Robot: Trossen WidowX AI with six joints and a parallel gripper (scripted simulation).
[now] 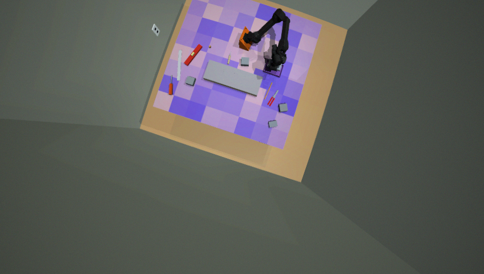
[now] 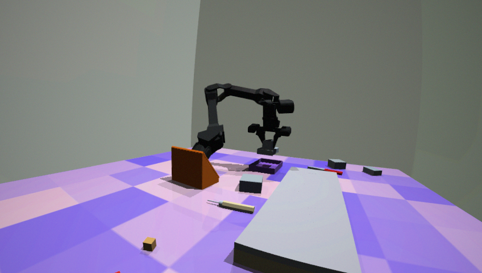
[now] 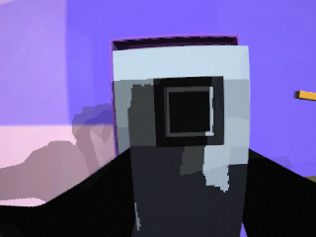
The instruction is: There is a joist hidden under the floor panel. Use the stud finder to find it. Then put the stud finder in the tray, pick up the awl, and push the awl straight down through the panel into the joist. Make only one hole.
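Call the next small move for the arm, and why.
Probably lower straight down, then open. The gripper is shut on the stud finder, which hangs above the purple tray and has not yet touched it. In the wrist view the tray's rim peeks out just behind the stud finder, so alignment looks close. The awl lies untouched beside the panel.

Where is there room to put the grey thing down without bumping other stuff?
The end effector holds the stud finder just above the tray, whose inside looks bare. There's also open mat between the wedge and the small cube. It's crowded by the awl, grey block and panel.
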